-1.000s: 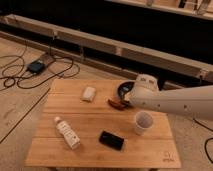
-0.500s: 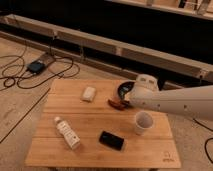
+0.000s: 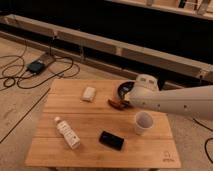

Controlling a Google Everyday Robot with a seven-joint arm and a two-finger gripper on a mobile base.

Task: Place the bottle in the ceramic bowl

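On the bench (image 3: pixel 95 116) there is one of each thing, six in all. One bottle (image 3: pixel 67 132) lies on its side near the front-left corner. One dark ceramic bowl (image 3: pixel 123 88) sits at the back edge, right of middle, partly hidden by the arm. The tool (image 3: pixel 118 103) hangs just beside the bowl, spread wide and holding nothing. One white block (image 3: pixel 89 93), one white cup (image 3: pixel 143 122), one flat black object (image 3: pixel 111 140) and one claw make up the rest.

The arm (image 3: pixel 175 102) partly hides the claw (image 3: pixel 117 103), seemingly by the ceramic bowl (image 3: pixel 124 88).
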